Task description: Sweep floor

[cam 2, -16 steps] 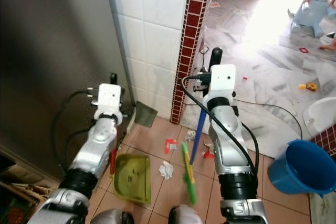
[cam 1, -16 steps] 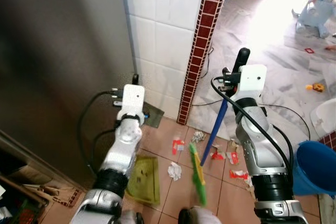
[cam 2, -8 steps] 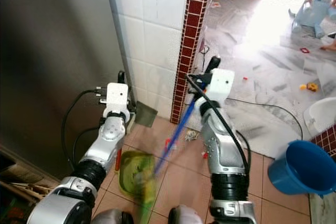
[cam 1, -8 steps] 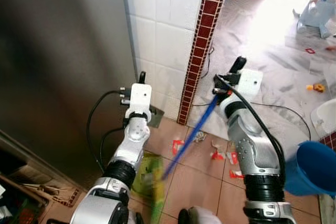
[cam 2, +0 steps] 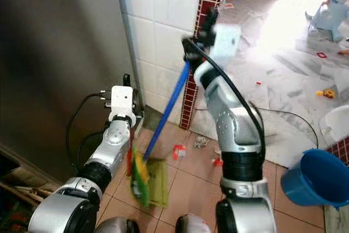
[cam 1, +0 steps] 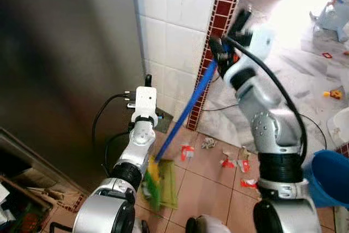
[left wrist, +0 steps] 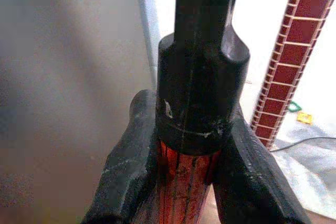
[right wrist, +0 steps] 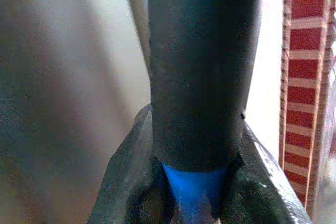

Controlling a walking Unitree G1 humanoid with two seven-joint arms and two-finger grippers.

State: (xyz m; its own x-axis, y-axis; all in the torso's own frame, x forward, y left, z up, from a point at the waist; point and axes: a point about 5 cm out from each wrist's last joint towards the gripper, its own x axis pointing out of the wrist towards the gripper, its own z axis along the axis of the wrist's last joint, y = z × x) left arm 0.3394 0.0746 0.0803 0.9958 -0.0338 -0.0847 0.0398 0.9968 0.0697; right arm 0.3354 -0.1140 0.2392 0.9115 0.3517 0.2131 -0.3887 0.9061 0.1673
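Observation:
My right gripper [cam 1: 222, 48] is raised beside the red brick column [cam 1: 218, 20], shut on the black grip of a broom; the right wrist view shows the grip and the blue handle [right wrist: 195, 190] wedged between the fingers. The blue handle [cam 1: 185, 110] slants down to the green and yellow broom head [cam 1: 152, 181], which lies over the green dustpan [cam 1: 168, 183] on the tiles. My left gripper [cam 1: 146, 82] is shut on the dustpan's red, black-capped handle [left wrist: 184, 182]. Red and white litter [cam 1: 186, 151] lies scattered on the tiles to the right.
A dark metal panel [cam 1: 60, 69] and a white tiled wall [cam 1: 169, 31] close off the left. A blue bucket [cam 1: 330, 175] stands at the right edge. A black cable [cam 1: 308, 121] crosses the marble floor. A person [cam 2: 329, 4] and toys are far back right.
My right gripper rose and moved left toward the brick column. The broom head swept left across the tiles onto the dustpan. The white crumpled scrap is gone from the open tiles.

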